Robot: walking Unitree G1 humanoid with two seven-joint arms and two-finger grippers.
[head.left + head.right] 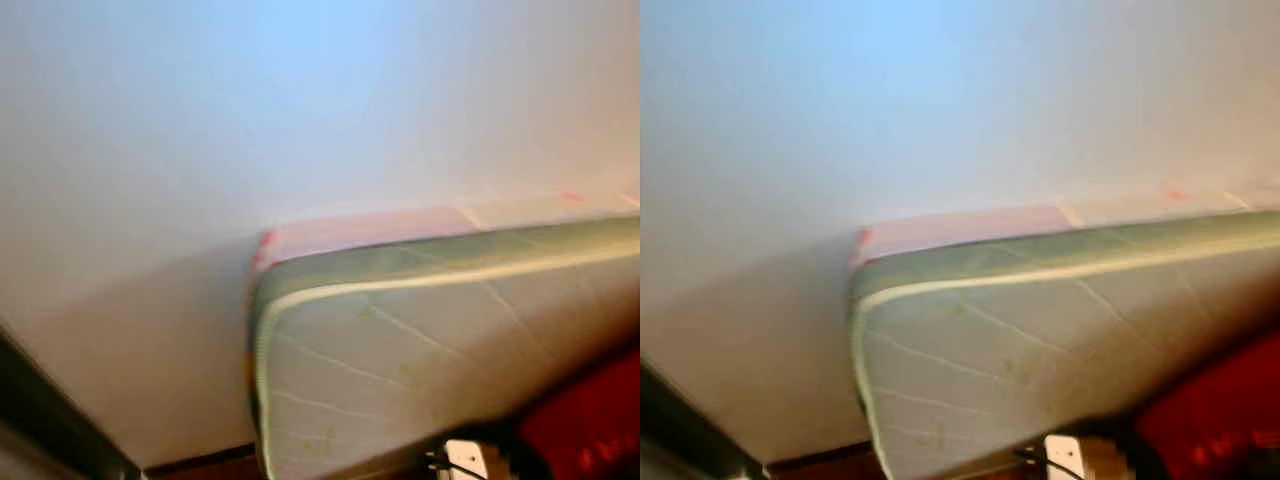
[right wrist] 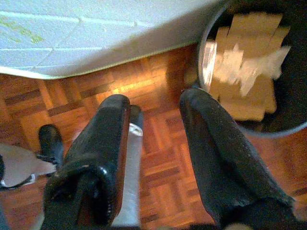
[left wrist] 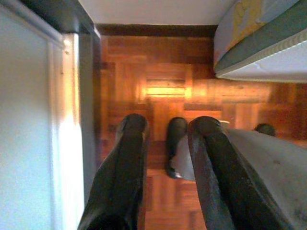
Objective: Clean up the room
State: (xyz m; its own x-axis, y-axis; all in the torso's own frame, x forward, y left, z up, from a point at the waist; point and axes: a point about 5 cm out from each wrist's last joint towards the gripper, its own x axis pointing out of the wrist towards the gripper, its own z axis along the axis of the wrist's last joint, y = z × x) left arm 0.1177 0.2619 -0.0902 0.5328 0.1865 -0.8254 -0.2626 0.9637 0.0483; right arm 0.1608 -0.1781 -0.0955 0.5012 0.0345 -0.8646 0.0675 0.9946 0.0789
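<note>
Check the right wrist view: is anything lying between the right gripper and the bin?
Nothing visible does. The right gripper hangs open above bare parquet floor, and the bin, holding brown paper scraps, sits just past its fingertips beside the mattress.

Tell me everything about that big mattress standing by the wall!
The mattress stands up on its edge, leaning against the white wall. Its big face is pale and quilted with stitched lines, and a greenish band with light piping runs round its side. A pink strip shows behind its top edge, next to the wall. In the left wrist view its corner hangs above the wooden parquet floor. Whether its bottom edge touches the floor cannot be seen. The head views are blurry.
</note>
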